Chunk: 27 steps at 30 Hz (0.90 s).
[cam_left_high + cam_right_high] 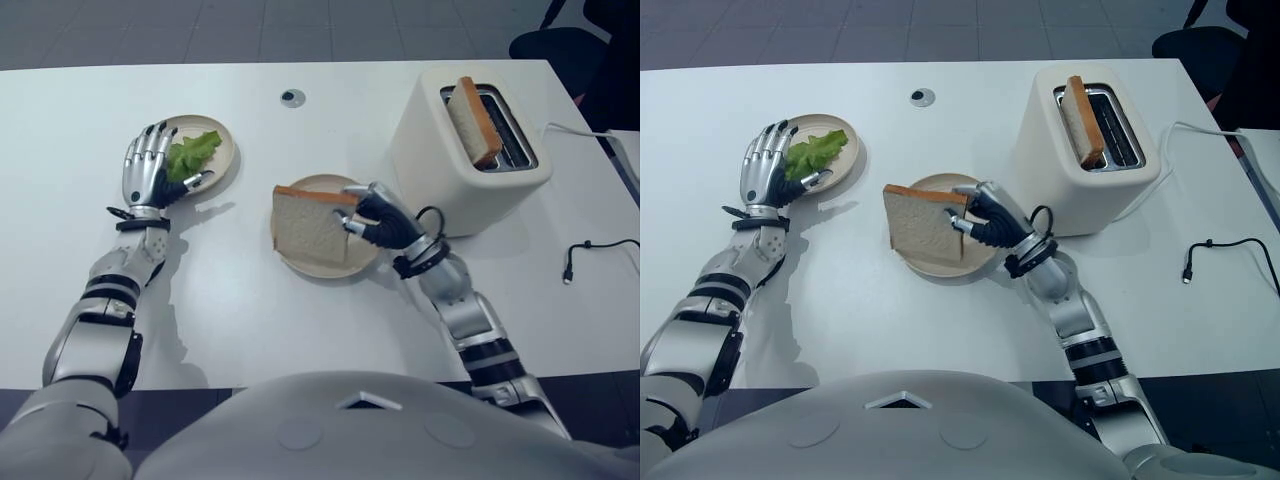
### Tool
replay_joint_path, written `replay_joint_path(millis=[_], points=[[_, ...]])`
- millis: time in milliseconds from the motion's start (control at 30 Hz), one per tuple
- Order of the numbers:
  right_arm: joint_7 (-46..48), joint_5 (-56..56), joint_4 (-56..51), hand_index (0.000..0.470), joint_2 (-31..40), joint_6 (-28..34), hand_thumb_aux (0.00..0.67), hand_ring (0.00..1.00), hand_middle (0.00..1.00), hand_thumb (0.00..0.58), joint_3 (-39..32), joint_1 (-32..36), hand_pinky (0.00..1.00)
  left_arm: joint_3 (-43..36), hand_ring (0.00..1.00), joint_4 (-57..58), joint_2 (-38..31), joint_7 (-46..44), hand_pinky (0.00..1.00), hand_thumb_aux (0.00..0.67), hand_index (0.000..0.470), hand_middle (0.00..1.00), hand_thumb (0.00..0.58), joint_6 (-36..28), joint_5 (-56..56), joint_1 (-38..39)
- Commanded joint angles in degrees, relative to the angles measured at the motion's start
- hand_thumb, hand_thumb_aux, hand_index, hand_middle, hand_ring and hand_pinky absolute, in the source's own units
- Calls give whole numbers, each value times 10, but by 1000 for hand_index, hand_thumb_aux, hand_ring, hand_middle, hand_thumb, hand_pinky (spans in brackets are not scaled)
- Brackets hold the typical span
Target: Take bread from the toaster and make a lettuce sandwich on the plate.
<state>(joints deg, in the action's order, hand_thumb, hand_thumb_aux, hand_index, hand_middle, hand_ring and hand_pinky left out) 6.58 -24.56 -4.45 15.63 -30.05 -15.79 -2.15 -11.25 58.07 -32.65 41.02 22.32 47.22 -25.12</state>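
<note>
We see the right hand (388, 222) near the middle of the white surface (300, 330), its fingers clamped on the right edge of a slice of bread (312, 228). The slice stands tilted over the tan plate (318, 183), crust edge up and pale face turned toward us. We cannot tell whether its lower edge touches the plate. Just right of the plate stands the cream toaster (440, 165), with a second slice (473, 122) sticking up out of its left slot. Its cord (578, 130) runs off to the right, and a loose black cable (600, 247) lies on the surface farther right, apart from the toaster.

The left hand (148, 168) is at the left edge of a small plate (228, 150), its fingers stretched out and spread, grasping nothing. Its thumb hovers above the near end of the lettuce (195, 152), which rests on that small plate, apart from the bread. A small round fitting (293, 97) sits in the surface behind the two plates.
</note>
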Motion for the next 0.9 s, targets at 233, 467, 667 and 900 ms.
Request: replay_joint_path(millis=[233, 467, 667, 900], points=[[28, -11, -39, 470, 19, -15, 670, 1000, 1000, 580, -52, -6, 1000, -92, 0, 130, -21, -114, 0, 0, 0, 0, 0, -23, 5, -88], [-19, -45, -5, 0, 21, -26, 0, 0, 0, 0, -35, 18, 0, -106, 0, 140, -27, -167, 0, 599, 420, 0, 573, -7, -26, -87], [-99, -92, 134, 0, 4, -32, 0, 0, 0, 0, 16, 4, 0, -97, 0, 110, -37, -112, 0, 615, 431, 0, 576, 12, -53, -83], [-102, -68, 198, 0, -8, -15, 0, 0, 0, 0, 35, -12, 0, -55, 0, -9, -19, -100, 0, 620, 435, 0, 577, 113, -134, -21]])
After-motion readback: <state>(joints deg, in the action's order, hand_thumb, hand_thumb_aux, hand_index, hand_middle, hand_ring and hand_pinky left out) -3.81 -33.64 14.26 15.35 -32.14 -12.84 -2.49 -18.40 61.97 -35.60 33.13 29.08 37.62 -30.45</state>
